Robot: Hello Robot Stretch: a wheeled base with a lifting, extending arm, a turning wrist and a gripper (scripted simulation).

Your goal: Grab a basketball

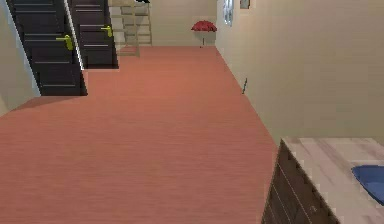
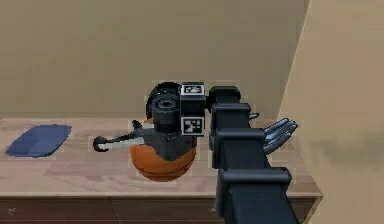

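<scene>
Basketball (image 2: 160, 165) on tabletop (image 2: 80, 166) — round, nr gripper (image 2: 103, 144)

Soft, even light fills both views. The reddish-brown plank floor (image 1: 150, 120) darkens into a shaded patch beside the black panelled doors (image 1: 45, 45), and the cream wall (image 1: 310, 70) is brightest. The round orange ball (image 2: 160, 165) darkens underneath, where it meets the light wooden table (image 2: 70, 170). Pale highlights edge the dark square arm (image 2: 245, 165).
</scene>
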